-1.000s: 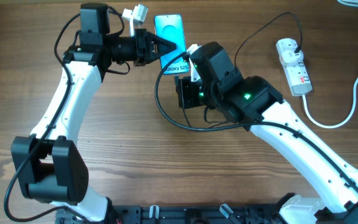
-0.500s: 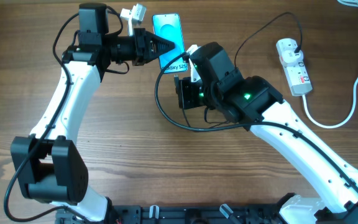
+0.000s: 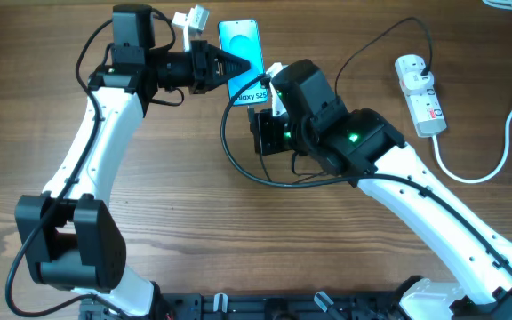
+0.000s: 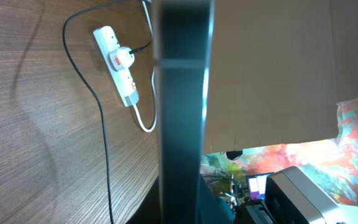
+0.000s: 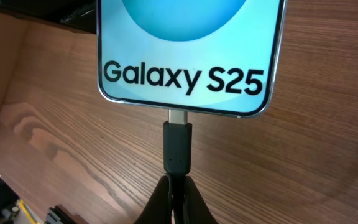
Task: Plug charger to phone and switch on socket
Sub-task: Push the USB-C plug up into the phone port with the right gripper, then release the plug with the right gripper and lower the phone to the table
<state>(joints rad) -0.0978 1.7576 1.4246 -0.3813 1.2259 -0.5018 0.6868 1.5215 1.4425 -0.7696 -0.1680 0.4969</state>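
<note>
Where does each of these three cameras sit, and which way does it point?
Overhead: fixed above the table, looking straight down; the left arm and right arm show, the left gripper holding the phone, the right gripper at its lower end.
Left wrist: on the left arm, looking across the wood toward the socket; the edge-on phone blocks the middle; own fingers not plainly seen.
Right wrist: on the right arm, looking along its closed fingers at the charger plug meeting the phone.
Shared: overhead and left wrist both see the socket.
</note>
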